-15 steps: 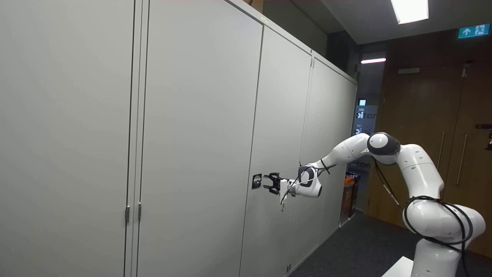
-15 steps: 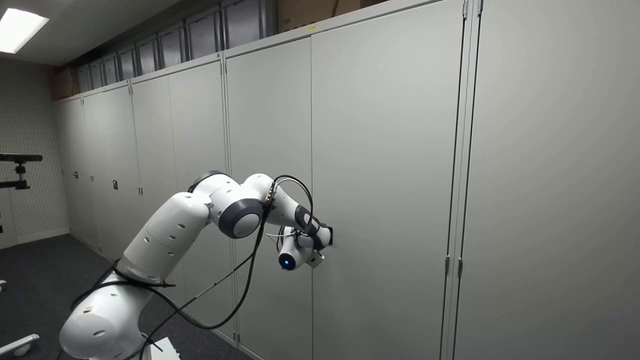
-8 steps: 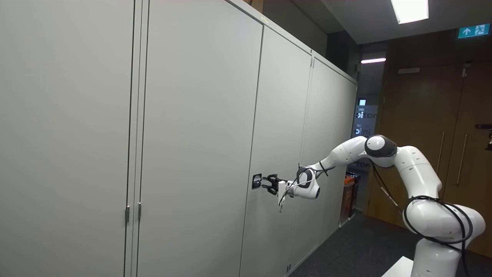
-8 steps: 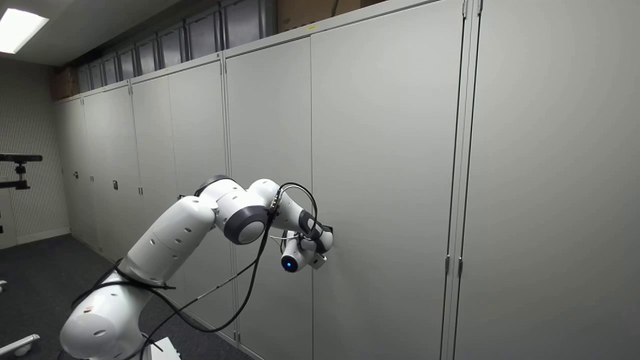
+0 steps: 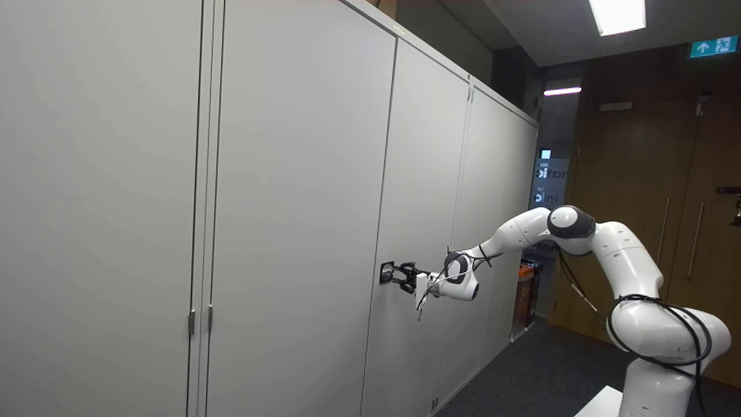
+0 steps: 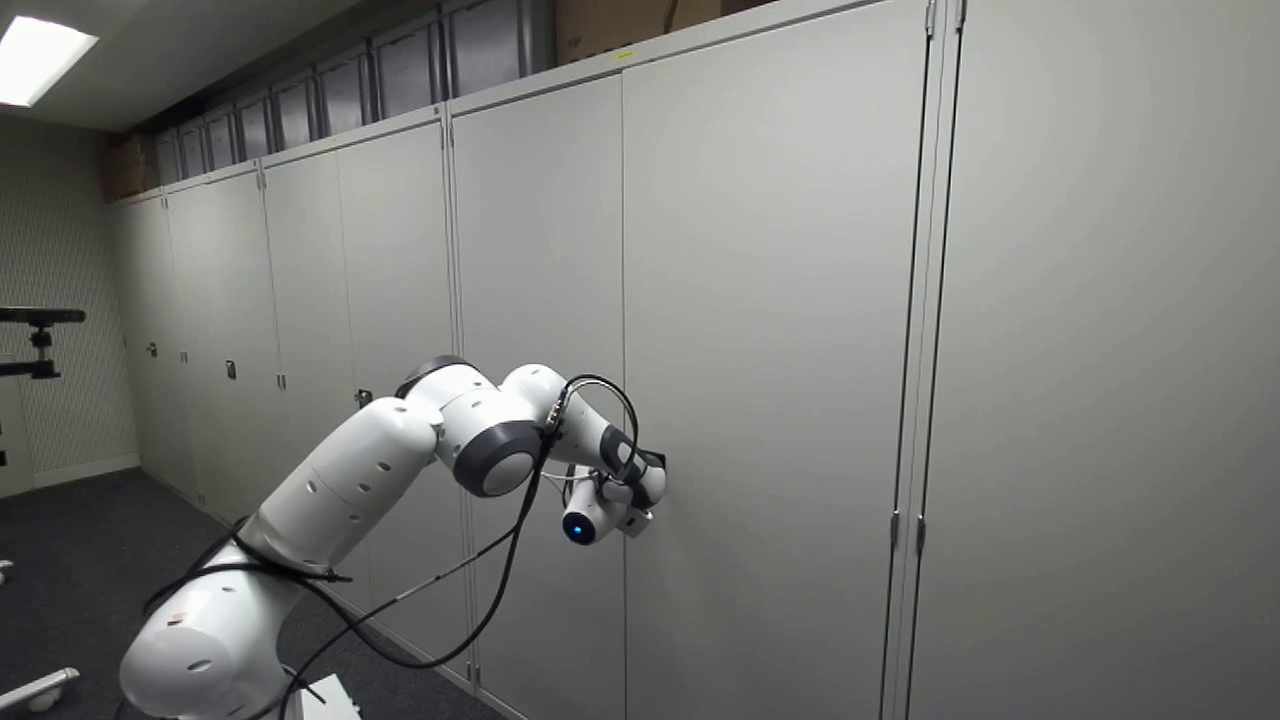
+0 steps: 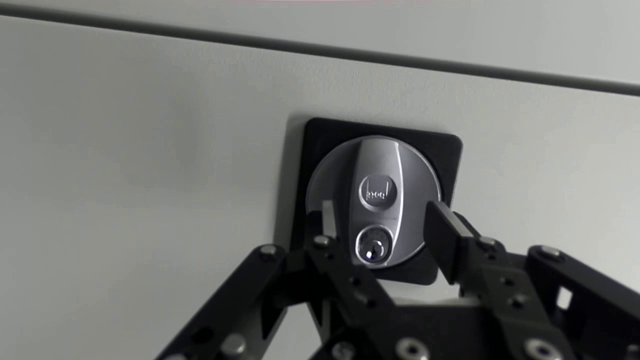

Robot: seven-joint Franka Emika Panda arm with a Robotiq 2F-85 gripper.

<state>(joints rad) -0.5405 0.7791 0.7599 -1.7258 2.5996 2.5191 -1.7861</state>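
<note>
Wrist view: nearest is the tool, its two fingers standing well apart, with hold of nothing. Just past them, the silver knob sits on a square black plate, its raised ridge in line with the gap between the fingers; whether either finger touches it, I cannot tell. The plate is fixed to a grey cabinet door, near the seam along that door's edge. In an exterior view, the white arm rises beside a corner of the white worktop, and the knob lies beyond the worktop's edge, well apart from that corner. Farther off stand an orange-topped bin and tall wooden doors; a green exit sign is lit above. In an exterior view, grey boxes stand in a row atop the cabinets, and a striped wall closes the far end.
</note>
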